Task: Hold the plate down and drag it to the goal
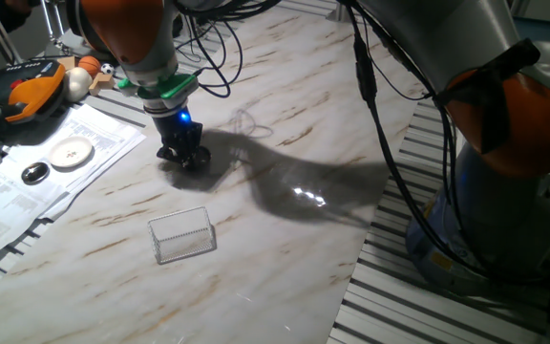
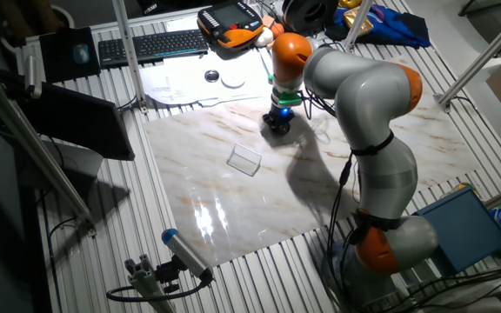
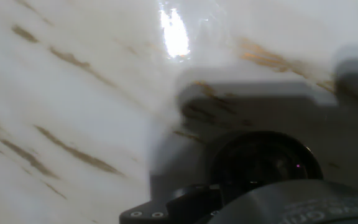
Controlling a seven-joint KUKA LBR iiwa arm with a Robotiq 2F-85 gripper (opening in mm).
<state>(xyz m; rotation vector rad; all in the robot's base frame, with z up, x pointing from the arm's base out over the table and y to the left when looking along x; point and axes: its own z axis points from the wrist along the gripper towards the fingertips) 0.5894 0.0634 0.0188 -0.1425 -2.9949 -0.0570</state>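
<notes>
Pressing claw (image 1: 181, 158) atop plate (image 3: 265, 163), goal (image 1: 182, 235) apart, nothing inside.

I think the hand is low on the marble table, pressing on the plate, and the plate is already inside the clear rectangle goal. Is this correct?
Not quite. The hand is low on the marble table, over the plate, but the plate is not inside the goal. One fixed view shows the clear rectangle standing apart from the hand with nothing in it, nearer the camera. The rest stands.
</notes>
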